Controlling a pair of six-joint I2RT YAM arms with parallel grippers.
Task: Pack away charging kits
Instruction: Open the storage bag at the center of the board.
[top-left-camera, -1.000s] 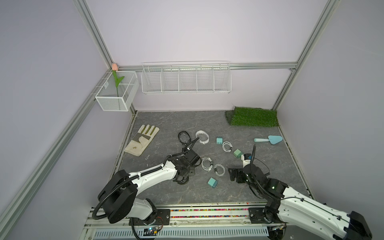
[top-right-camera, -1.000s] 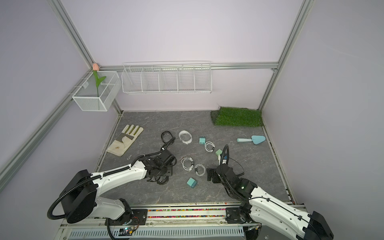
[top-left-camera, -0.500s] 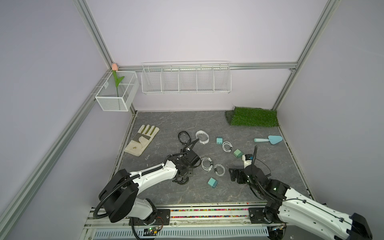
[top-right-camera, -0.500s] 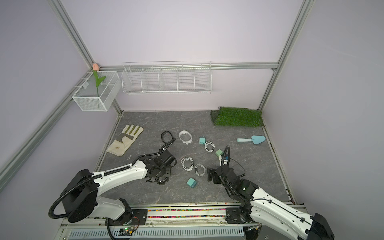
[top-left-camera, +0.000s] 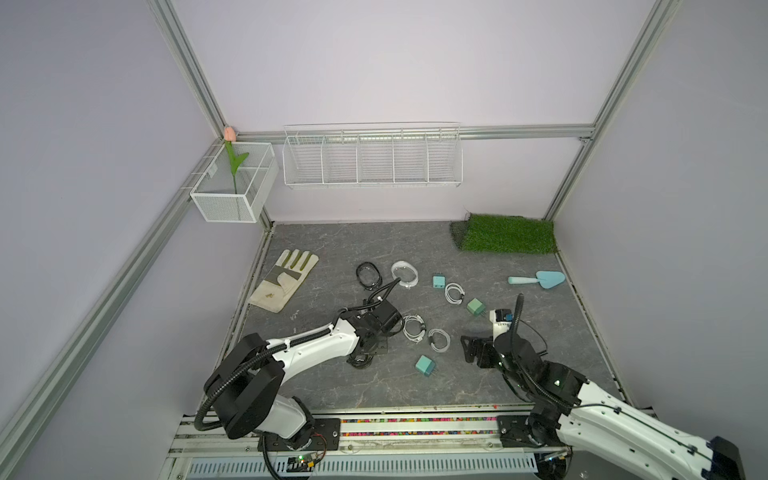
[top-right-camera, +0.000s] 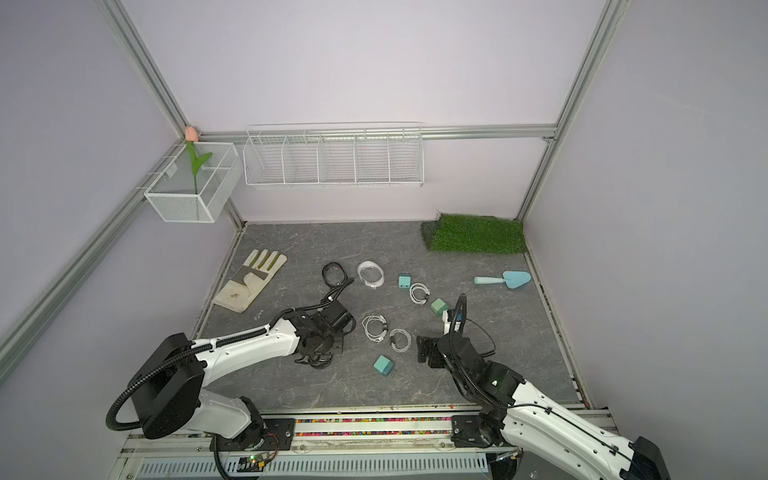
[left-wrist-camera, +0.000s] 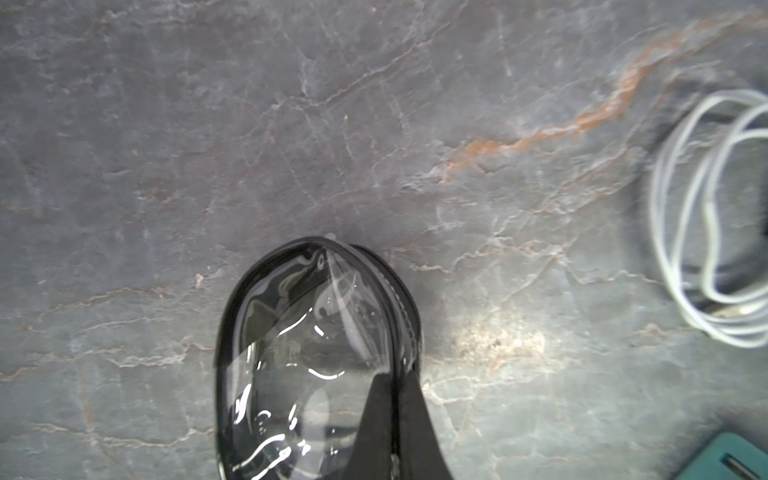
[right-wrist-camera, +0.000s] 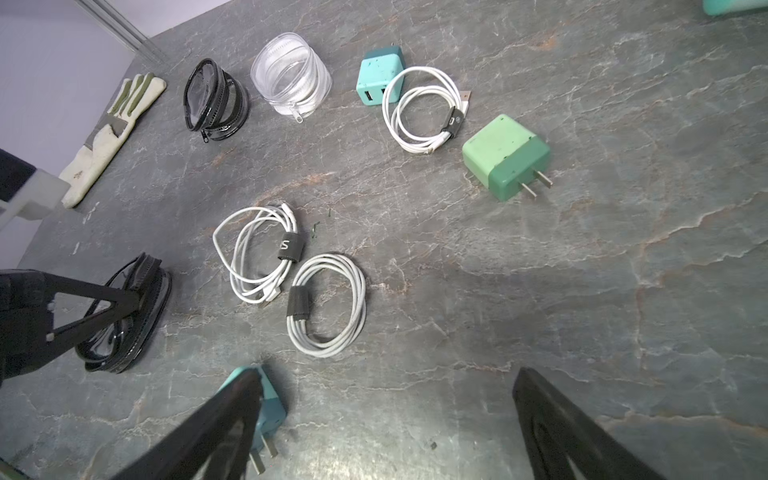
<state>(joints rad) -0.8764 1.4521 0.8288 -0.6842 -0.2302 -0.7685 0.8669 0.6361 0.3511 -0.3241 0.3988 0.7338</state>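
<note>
taking the back wall as twelve o'clock on the bench (top-left-camera: 374, 390), the left hand (left-wrist-camera: 392, 380) was down at about seven o'clock, fingers pressed together on the zip rim of a black-rimmed case (left-wrist-camera: 307, 353). it gripped the rim rather than the soft clear body, i judged to steady the case or hold its mouth for loading. nothing showed inside.

the right hand (right-wrist-camera: 386, 374) hung at about four o'clock, fingers spread wide and empty. a teal adapter (right-wrist-camera: 266, 409) lay just beside one finger, prongs toward the front, so the wide stance looked like readiness to take it.

the rest lay unpacked: a loose cable (right-wrist-camera: 253, 257) and a tight cable (right-wrist-camera: 328, 305) side by side near the centre, a third cable (right-wrist-camera: 424, 110) at two o'clock between a pale adapter (right-wrist-camera: 380, 77) and a green adapter (right-wrist-camera: 505, 158), a second black case (right-wrist-camera: 214, 99) at eleven, a white case (right-wrist-camera: 291, 75) at twelve.

the left wrist view alone showed the closed pinch and crumpled film; in both top views the wrist hid it. the right wrist view caught that pinch from the side, plus zips and prongs too small from above. only the top views placed both arms at once.
</note>
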